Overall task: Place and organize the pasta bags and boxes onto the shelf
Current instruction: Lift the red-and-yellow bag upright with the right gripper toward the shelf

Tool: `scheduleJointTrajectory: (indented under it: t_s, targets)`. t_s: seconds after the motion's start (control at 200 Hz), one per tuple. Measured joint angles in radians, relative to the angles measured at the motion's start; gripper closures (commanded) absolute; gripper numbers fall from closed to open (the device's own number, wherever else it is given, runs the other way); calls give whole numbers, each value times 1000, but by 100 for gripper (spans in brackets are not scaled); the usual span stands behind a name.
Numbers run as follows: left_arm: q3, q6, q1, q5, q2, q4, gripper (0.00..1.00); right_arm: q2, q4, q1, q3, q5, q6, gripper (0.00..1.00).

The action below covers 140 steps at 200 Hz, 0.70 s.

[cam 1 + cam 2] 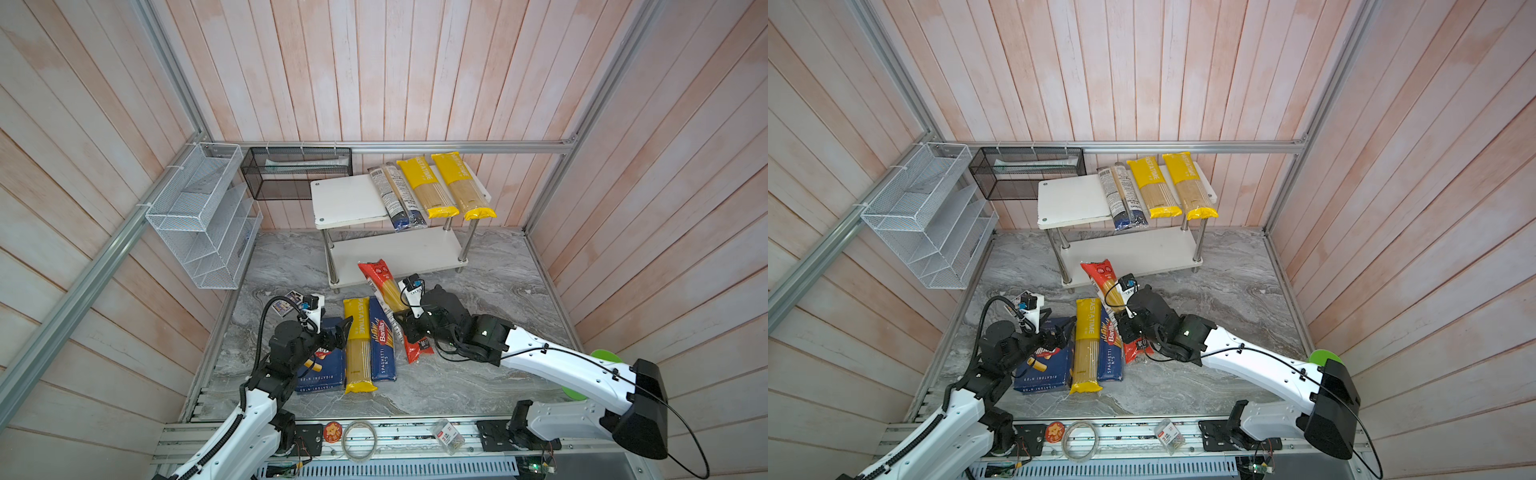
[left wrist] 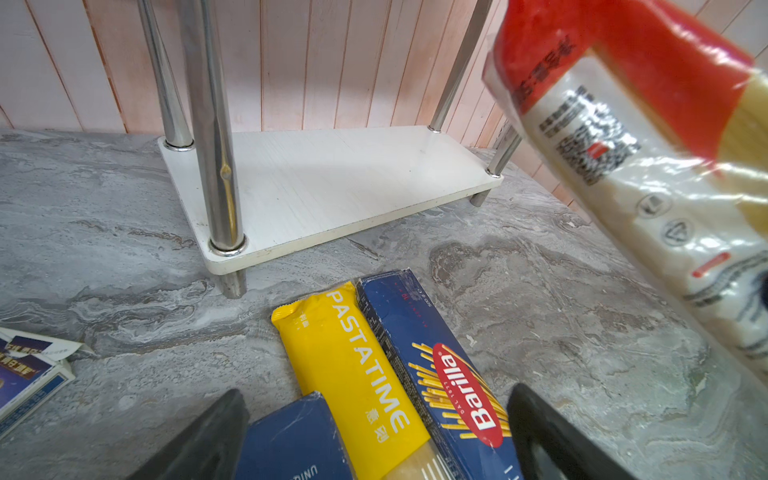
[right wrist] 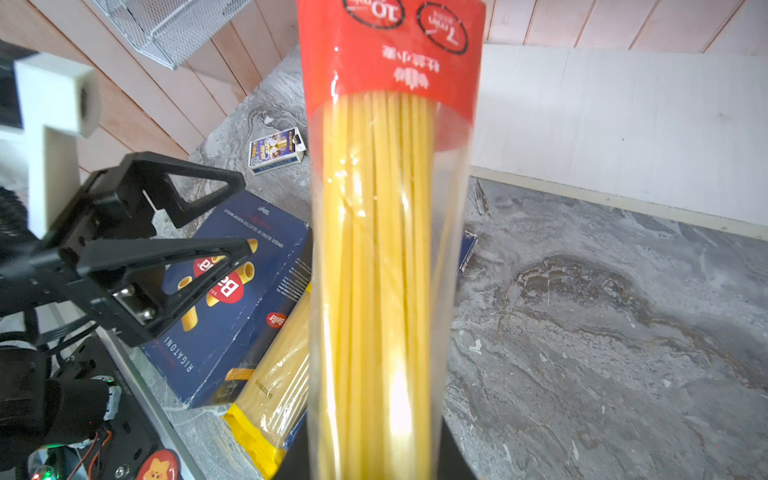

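The right tool (image 1: 407,327) is clenched on the glossy red spaghetti bag (image 1: 381,279), though its fingertips are hard to make out against the film. The tilted bag points toward 11 o'clock, at the shelf (image 1: 351,199) of white boards on chrome posts. The left tool (image 3: 246,216), released with its triangular black fingers spread, hides much of the cardboard rigatoni box (image 1: 328,376) in both top views. At 6 o'clock of the shelf, a yellow PASTATIME bag (image 1: 358,353) and the narrow spaghetti box (image 1: 382,353) lie flat, touching, on the marbled grey counter (image 1: 478,282).
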<state>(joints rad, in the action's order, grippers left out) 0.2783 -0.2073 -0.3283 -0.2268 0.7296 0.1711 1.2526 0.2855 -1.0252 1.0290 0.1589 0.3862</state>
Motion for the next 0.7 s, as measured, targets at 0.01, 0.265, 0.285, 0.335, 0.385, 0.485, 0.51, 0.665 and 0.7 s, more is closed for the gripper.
scheduleJointTrajectory:
  t_s: [0.01,0.265,0.285,0.335,0.385,0.485,0.51,0.665,0.7]
  targets:
    - [0,-1,0,0,0,0,0,-1,0,0,1,0,-1,77]
    - [-35,-34,0,0,-14,33,0,2,39,0,96,0,-44,77]
    - [-42,-34,0,-1,-14,37,0,4,39,0,109,-1,-48,77]
    - [-58,-37,0,-3,-13,45,0,8,39,0,142,-3,-56,77]
    - [-71,-41,0,-3,-14,51,0,14,38,0,174,-6,-66,77]
    - [-82,-42,0,-3,-13,64,0,27,38,-1,228,-8,-80,77]
    - [-83,-42,0,-3,-13,69,0,34,38,-1,241,-8,-84,77]
    - [-83,-45,0,-4,-12,92,0,89,46,-1,319,-6,-108,77]
    - [-83,-45,0,-5,-10,95,0,102,47,-2,334,-5,-115,77]
